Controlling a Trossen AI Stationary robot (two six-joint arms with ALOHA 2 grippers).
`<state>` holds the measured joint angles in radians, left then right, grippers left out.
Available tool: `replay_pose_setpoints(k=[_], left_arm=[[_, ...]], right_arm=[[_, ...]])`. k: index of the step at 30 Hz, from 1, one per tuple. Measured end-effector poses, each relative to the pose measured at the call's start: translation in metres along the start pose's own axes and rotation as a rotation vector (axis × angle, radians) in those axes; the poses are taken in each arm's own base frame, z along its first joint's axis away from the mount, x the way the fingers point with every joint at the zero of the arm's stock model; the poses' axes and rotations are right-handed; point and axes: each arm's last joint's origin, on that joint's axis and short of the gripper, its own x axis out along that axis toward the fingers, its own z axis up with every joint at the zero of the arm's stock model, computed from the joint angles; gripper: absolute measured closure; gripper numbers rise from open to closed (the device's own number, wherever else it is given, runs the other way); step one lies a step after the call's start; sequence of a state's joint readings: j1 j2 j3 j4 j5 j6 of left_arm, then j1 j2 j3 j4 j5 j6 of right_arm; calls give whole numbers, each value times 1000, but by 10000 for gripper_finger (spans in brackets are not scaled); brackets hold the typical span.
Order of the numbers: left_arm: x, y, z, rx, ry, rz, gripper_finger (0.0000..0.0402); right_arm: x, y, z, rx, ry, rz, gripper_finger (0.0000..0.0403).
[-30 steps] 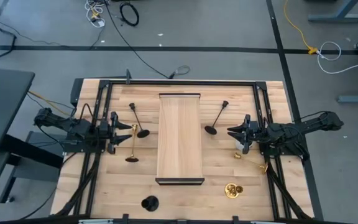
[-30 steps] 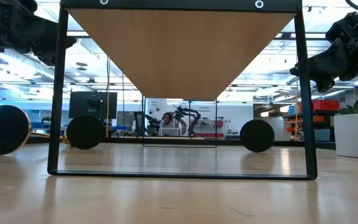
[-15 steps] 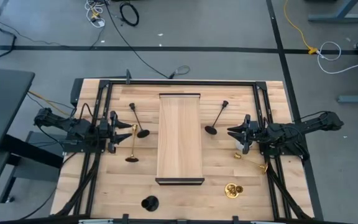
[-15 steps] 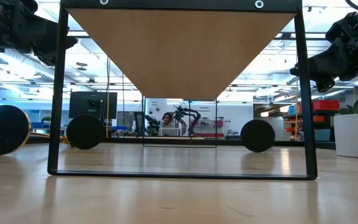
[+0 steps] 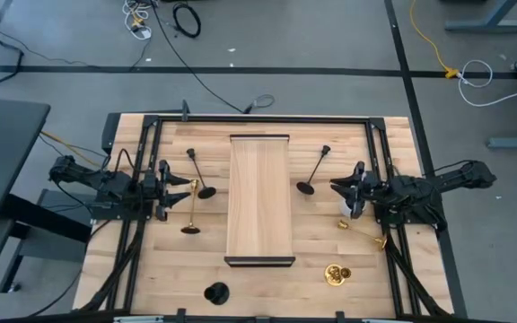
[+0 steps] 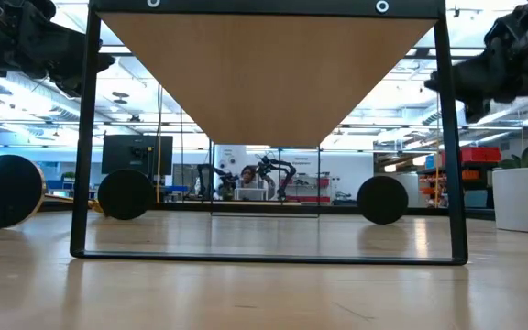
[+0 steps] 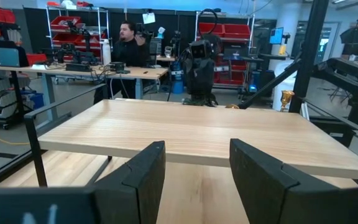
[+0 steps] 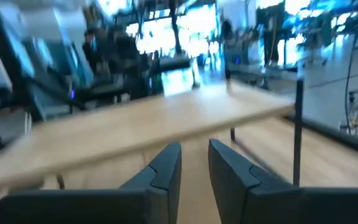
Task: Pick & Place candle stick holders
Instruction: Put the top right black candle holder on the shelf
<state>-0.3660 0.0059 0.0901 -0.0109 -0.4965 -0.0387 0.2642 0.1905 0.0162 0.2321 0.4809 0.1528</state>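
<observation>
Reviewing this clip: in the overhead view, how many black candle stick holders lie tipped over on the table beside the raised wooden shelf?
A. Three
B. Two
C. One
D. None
B: one tipped black holder lies left of the wooden shelf and another lies right of it; the third black holder, near the front edge, shows only its round top, so it stands upright.
</observation>
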Motion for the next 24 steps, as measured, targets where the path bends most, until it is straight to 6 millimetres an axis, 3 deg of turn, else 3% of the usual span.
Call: replay_pose_setpoints(k=[6, 12, 16, 24], left_arm=[[0, 0, 0, 0, 0, 8, 220], [0, 2, 0, -2, -3, 67, 220], [0, 2, 0, -2, -3, 73, 220], [0, 3, 0, -4, -5, 106, 220]], right_arm=[[-1, 1, 35, -2, -152, -47, 321], [-6, -7, 83, 186, -73, -424, 321], [-11, -12, 101, 350, 20, -568, 321], [17, -6, 141, 483, 108, -577, 321]])
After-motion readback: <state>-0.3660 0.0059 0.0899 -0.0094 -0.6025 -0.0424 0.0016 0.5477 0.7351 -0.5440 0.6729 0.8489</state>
